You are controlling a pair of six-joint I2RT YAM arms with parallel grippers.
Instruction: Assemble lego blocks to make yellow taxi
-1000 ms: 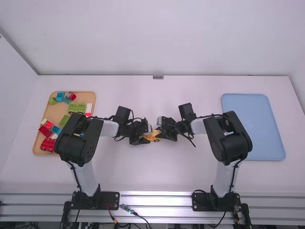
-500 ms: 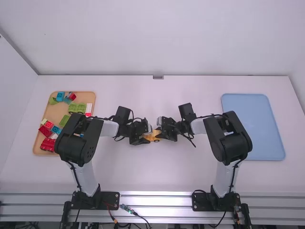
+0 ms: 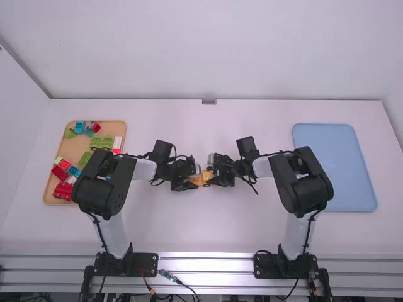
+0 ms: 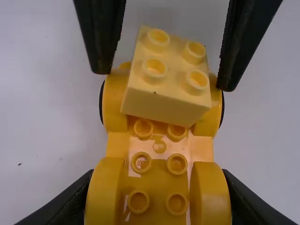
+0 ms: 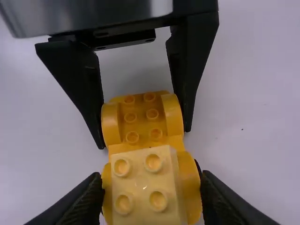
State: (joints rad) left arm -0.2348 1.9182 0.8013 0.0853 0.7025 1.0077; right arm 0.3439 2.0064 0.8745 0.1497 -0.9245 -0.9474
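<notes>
Between the parted fingers of the right gripper (image 5: 151,179), one pale yellow block (image 4: 166,77), four studs on top; gaps show on both flanks in the left wrist view, so the block appears unheld. Its lie: over one end of the yellow chassis (image 4: 159,146), between the wheel arches there, and askew to the chassis's length. Seating on the studs below: cannot be told.

Left gripper (image 5: 144,137): fingers closed in against the outer sides of the chassis's other end, apparently bracing it; bare studs lie between these fingers and the block.

Step in hand, as judged: fitting the block to the chassis, well into the join but probably unfinished. Next move called for: left fingers to keep their hold, right fingers to turn the block square to the stud rows, then press straight down. Risk: pressure on a crooked block could tip it off or rock the chassis.

Outlying, well apart from both sets of fingers: tan tray (image 3: 74,148), beyond the left gripper, with red, green and blue bricks; blue tray (image 3: 334,176), beyond the right gripper
</notes>
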